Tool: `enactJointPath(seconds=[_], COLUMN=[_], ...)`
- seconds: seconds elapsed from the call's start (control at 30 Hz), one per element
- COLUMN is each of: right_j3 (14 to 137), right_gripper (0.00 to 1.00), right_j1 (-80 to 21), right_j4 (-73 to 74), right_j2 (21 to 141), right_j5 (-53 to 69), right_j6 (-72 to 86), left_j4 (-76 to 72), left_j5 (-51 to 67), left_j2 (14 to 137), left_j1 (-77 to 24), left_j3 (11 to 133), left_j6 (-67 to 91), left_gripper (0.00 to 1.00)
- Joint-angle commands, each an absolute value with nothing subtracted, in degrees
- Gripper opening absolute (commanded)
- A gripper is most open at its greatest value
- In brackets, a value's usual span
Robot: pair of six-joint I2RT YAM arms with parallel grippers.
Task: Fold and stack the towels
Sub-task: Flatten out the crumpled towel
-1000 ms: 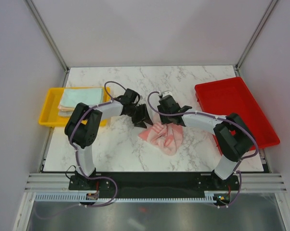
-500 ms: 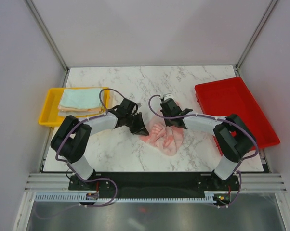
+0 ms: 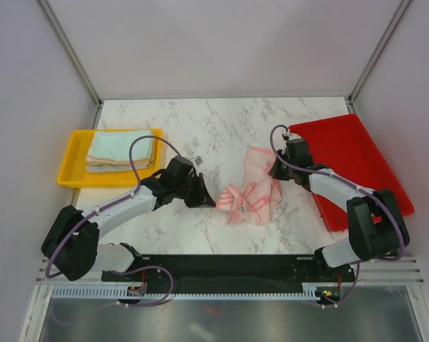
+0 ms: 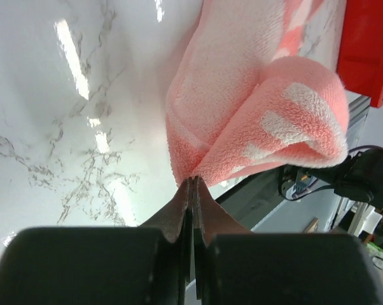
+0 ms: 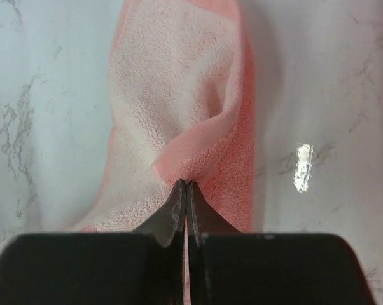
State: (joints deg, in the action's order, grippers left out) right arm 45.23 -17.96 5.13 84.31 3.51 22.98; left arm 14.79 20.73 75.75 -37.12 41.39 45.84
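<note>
A pink towel (image 3: 255, 187) with white stripes lies crumpled and stretched on the marble table between my two grippers. My left gripper (image 3: 212, 200) is shut on its near-left edge; in the left wrist view the towel (image 4: 255, 108) bunches right at the closed left gripper (image 4: 193, 182). My right gripper (image 3: 274, 169) is shut on the towel's far-right edge, beside the red tray. In the right wrist view the towel's paler side (image 5: 179, 108) spreads away from the closed right gripper (image 5: 186, 185). Folded towels (image 3: 120, 148), mint green on top, lie stacked in the yellow tray (image 3: 70, 158).
A red tray (image 3: 350, 153) sits at the table's right edge, close to my right arm, and its corner (image 4: 371, 44) shows in the left wrist view. The yellow tray sits at the left edge. White marble table (image 3: 200, 125) spreads behind the towel.
Both grippers have shut on the pink towel. The left one pulled toward the near left, the right one toward the red tray, drawing the crumpled towel out between them.
</note>
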Motion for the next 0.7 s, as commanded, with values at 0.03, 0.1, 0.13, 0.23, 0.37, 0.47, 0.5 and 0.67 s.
enactJointPath(seconds=[0.03, 0.1, 0.13, 0.23, 0.37, 0.47, 0.5, 0.67], right_j3=[41.0, 40.7, 40.8, 41.0, 42.8, 43.9, 44.2, 45.0], right_gripper=[0.02, 0.02, 0.05, 0.11, 0.14, 0.03, 0.01, 0.01], right_j1=[-14.1, -13.7, -13.6, -13.4, -13.3, -13.3, -13.3, -13.3], right_j4=[1.4, 1.2, 1.2, 1.3, 1.8, 1.4, 1.1, 1.1], right_j2=[83.6, 83.7, 83.8, 83.5, 83.7, 84.5, 84.7, 86.9], right_j5=[13.3, 14.3, 15.5, 15.7, 17.1, 18.8, 19.4, 19.2], right_j6=[25.0, 25.0, 24.8, 25.1, 25.0, 24.8, 24.7, 23.2], left_j4=[19.9, 20.7, 20.9, 21.3, 24.2, 26.4, 27.9, 30.5], left_j5=[15.1, 14.0, 12.4, 9.3, 5.4, 2.7, 2.1, 2.6], left_j2=[75.9, 76.3, 75.9, 72.5, 66.4, 60.0, 58.7, 54.5], left_j1=[-37.9, -37.9, -37.8, -37.9, -37.9, -37.9, -37.9, -37.9], left_j3=[46.6, 46.4, 45.9, 42.5, 36.9, 34.1, 33.7, 32.0], left_j6=[44.0, 43.5, 43.7, 44.8, 46.7, 47.5, 47.5, 47.9], left_gripper=[0.02, 0.02, 0.02, 0.02, 0.02, 0.02, 0.02, 0.02])
